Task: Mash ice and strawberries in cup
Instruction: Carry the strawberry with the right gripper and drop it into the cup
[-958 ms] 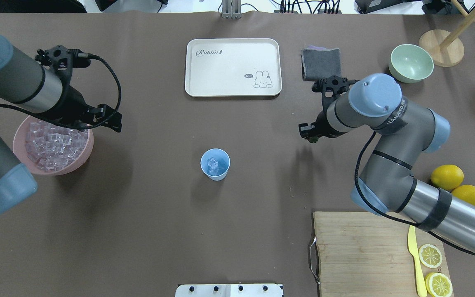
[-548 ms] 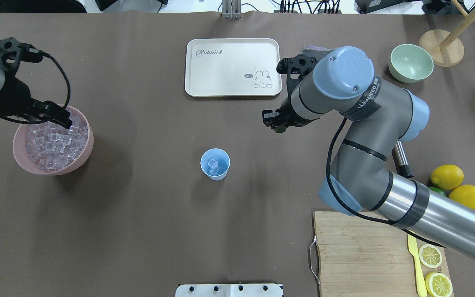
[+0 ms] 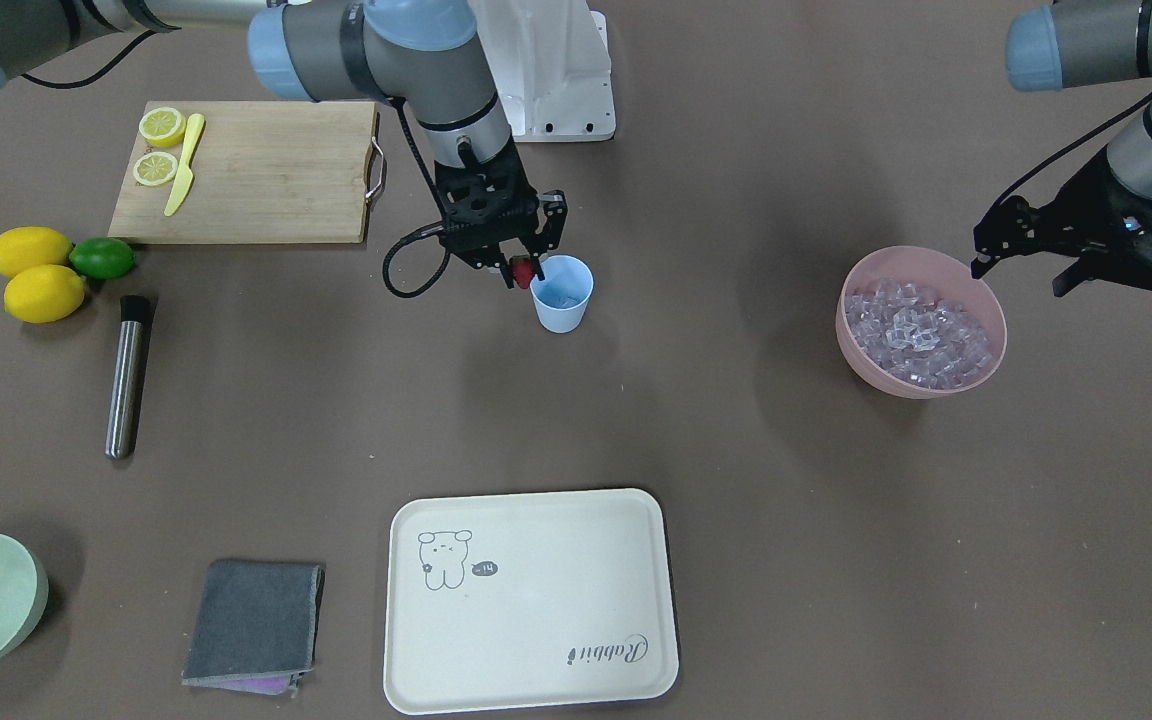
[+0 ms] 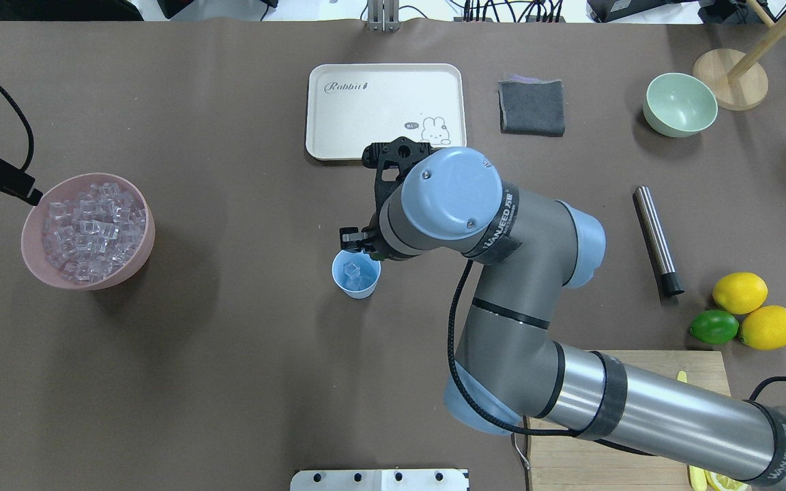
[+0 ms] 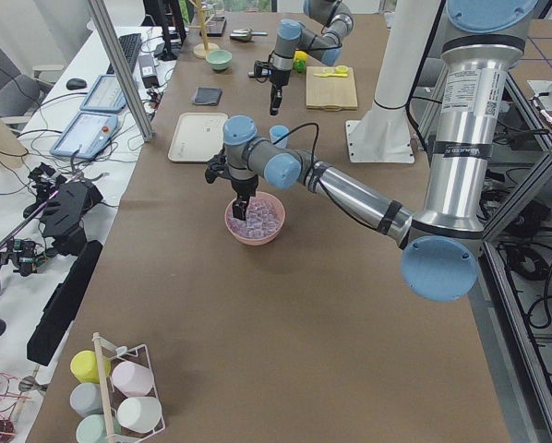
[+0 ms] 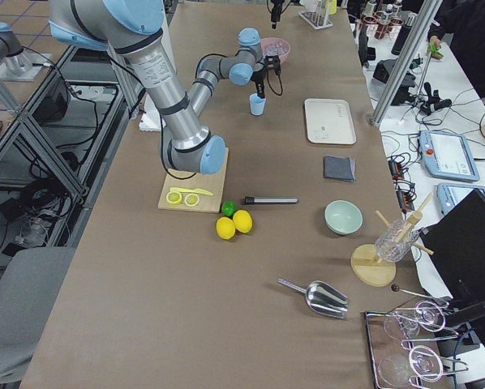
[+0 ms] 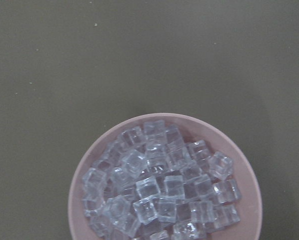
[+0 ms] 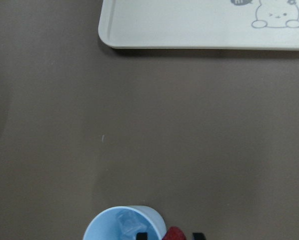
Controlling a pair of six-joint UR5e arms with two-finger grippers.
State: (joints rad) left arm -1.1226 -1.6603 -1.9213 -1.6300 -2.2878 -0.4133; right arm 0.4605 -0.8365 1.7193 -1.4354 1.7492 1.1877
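Pinching the strawberry (image 3: 524, 268), the right gripper (image 3: 523, 276) hung at the rim of the cup (image 3: 564, 302), poised to drop it onto the ice (image 4: 352, 271) inside, while the left gripper (image 3: 1018, 272) hovered spread, empty, beside the pink bowl (image 3: 898, 376).

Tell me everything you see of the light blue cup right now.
The small light blue plastic cup stands upright on the brown table, handleless, tapering to its base. Inside lie clear ice cubes. The right tool, shut on a red strawberry, hangs just beside its rim; contact is unclear.
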